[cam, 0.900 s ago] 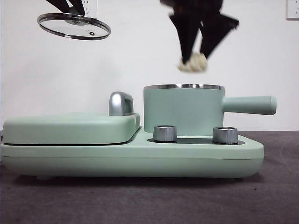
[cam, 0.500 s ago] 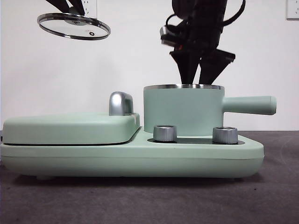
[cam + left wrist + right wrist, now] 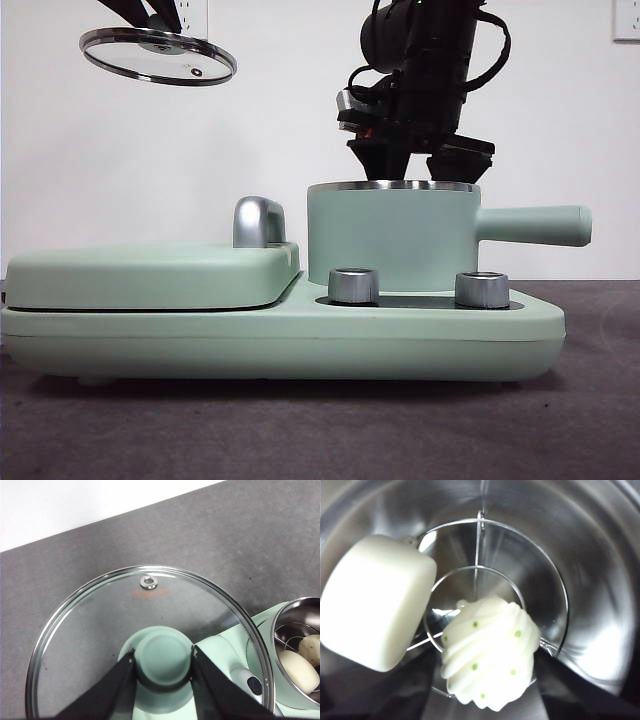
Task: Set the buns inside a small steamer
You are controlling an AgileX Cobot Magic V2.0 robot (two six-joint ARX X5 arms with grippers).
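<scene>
Two jaws of the right gripper point(image 3: 487, 700) reach down inside the steamer point(image 3: 393, 236), one on each side of the ridged bun point(image 3: 490, 652). They flank it closely, yet they have opened and let it go. That bun, dotted with small green specks, sits on the wire rack point(image 3: 547, 587) at the bottom of the steel bowl. Just beside it the smooth bun point(image 3: 375, 602) lies on the same rack, leaning against the bowl's wall. In the front view the dark arm plunges into the pot's steel rim from above, and neither bun shows there.

High and well apart from the pot, the left gripper point(image 3: 164, 666) pinches the green knob point(image 3: 164, 655) of the glass lid point(image 3: 158, 54), holding it tilted over the griddle lid point(image 3: 150, 272).
</scene>
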